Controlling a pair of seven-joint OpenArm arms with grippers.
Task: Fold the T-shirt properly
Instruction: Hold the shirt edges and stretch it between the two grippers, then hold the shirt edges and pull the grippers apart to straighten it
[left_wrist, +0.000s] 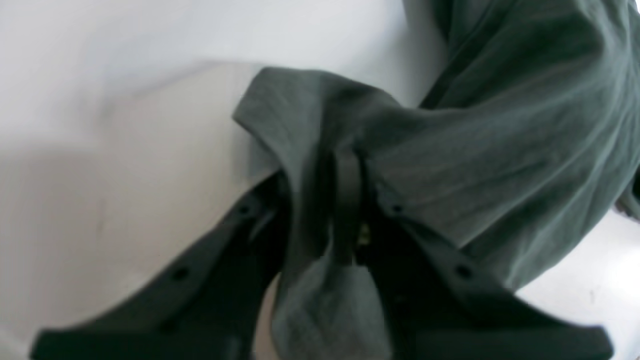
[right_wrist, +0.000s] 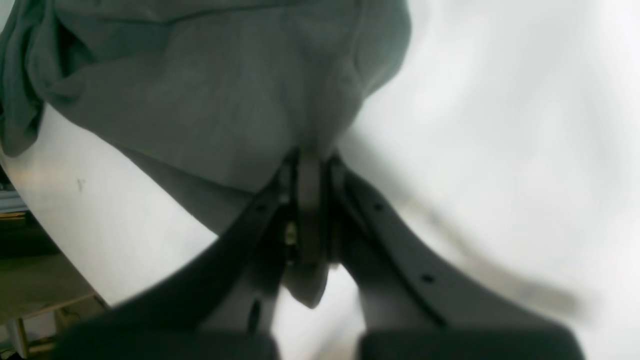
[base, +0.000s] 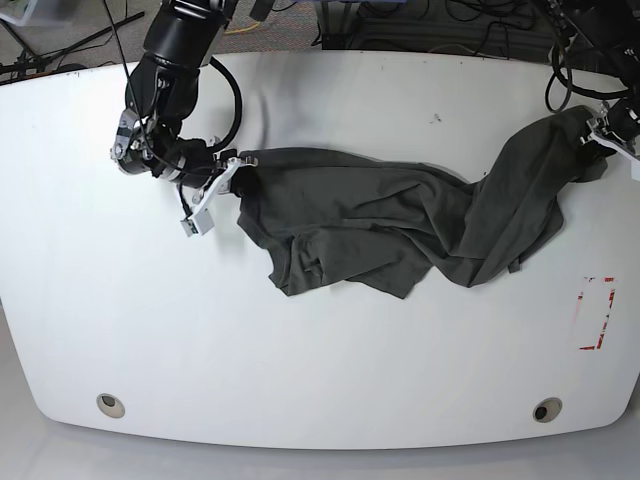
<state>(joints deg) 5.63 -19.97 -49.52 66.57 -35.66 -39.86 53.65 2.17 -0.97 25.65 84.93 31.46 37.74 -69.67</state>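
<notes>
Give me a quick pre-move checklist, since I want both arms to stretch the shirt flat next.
1. Left gripper shut on T-shirt: ok, fabric pinched between its fingers.
2. Right gripper shut on fabric: ok.
3. Shirt lying flat: not ok, bunched and twisted between the arms.
4. Collar and sleeves identifiable: cannot tell.
5. Table around shirt free of other objects: ok.

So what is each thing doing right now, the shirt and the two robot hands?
T-shirt: unfolded, crumpled, stretched across the white table between both grippers.
Left gripper: shut on the T-shirt, cloth bunched between its jaws.
Right gripper: shut on the T-shirt, pinching its edge.
</notes>
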